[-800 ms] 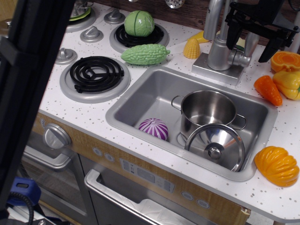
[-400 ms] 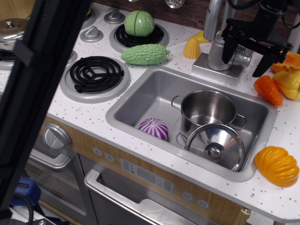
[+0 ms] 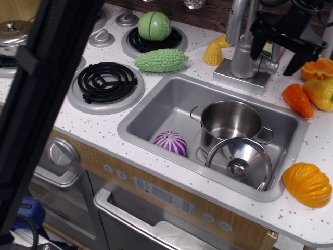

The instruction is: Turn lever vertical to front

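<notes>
The faucet [image 3: 244, 54] stands behind the sink [image 3: 171, 101]. Its lever [image 3: 276, 53] is a short silver paddle on a side stub at the right of the faucet body, and it points up. My black gripper [image 3: 272, 60] comes in from the top right with its jaws spread wide on either side of the lever. The left finger [image 3: 256, 46] is next to the faucet body and the right finger [image 3: 291, 61] is beyond the lever. Neither finger visibly presses on it. The lever's top is hidden behind the gripper.
A steel pot [image 3: 231, 122] with its lid [image 3: 239, 162] leaning on it and a purple vegetable [image 3: 170, 142] lie in the sink. Toy carrot [image 3: 297, 99], yellow pepper [image 3: 319, 92] and orange slice [image 3: 318, 67] lie to the right of the faucet, corn [image 3: 212, 53] to its left. A black bar [image 3: 36, 104] blocks the left.
My gripper dipped down around the lever and has come back up a little. The lever still points up. The black bar in front shifted right.
</notes>
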